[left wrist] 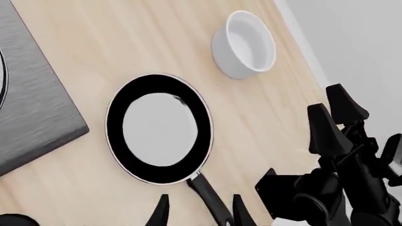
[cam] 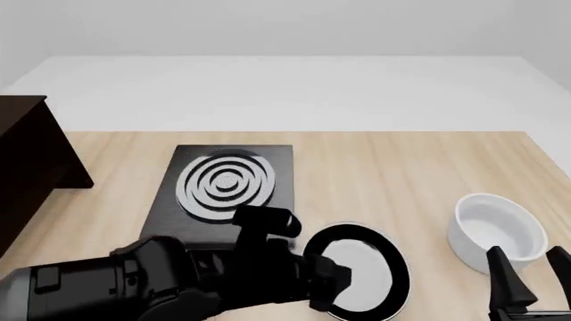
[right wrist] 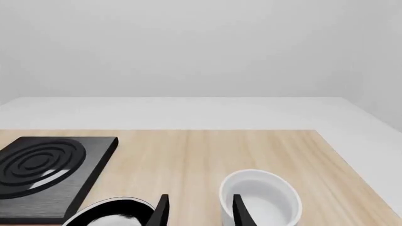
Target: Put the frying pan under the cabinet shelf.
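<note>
Barely begun: frying pan (cam: 360,273) flat on the near table between stove slab (cam: 230,194) and white bowl (cam: 496,231), far from the cabinet (cam: 27,167) at left; left gripper (left wrist: 198,213) spread astride its handle, right gripper (right wrist: 199,211) spread, idle.

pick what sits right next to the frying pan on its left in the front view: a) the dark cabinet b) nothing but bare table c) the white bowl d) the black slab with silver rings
d, since in the front view the black slab with silver rings lies just left of and behind the frying pan, while the white bowl stands to its right and the dark cabinet is off at the far left edge.
</note>
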